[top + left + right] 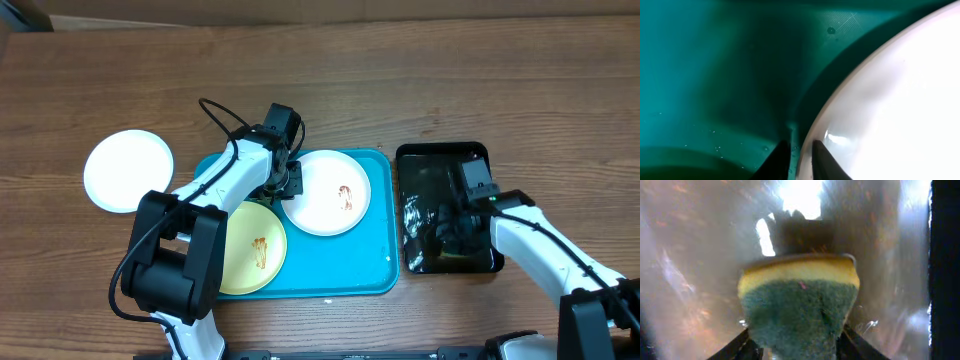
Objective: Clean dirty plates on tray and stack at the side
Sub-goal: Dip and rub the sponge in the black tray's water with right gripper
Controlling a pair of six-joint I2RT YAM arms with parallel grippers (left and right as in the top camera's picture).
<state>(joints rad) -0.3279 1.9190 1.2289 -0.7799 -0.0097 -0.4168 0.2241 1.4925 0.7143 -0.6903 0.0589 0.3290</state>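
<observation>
A white plate (326, 192) with a brown smear lies on the turquoise tray (340, 270), and a pale yellow plate (250, 248), also smeared, lies at the tray's front left. My left gripper (288, 182) is at the white plate's left rim. In the left wrist view its dark fingers (777, 162) stand close together on either side of that rim (807, 150), not yet shut on it. My right gripper (450, 228) is down in the black tray (420, 160), shut on a yellow sponge with a green scouring face (800, 305).
Another white plate (128, 170) lies on the bare wooden table to the left of the turquoise tray. The glossy black tray stands just right of the turquoise one, and its bottom looks wet and shiny (700, 255).
</observation>
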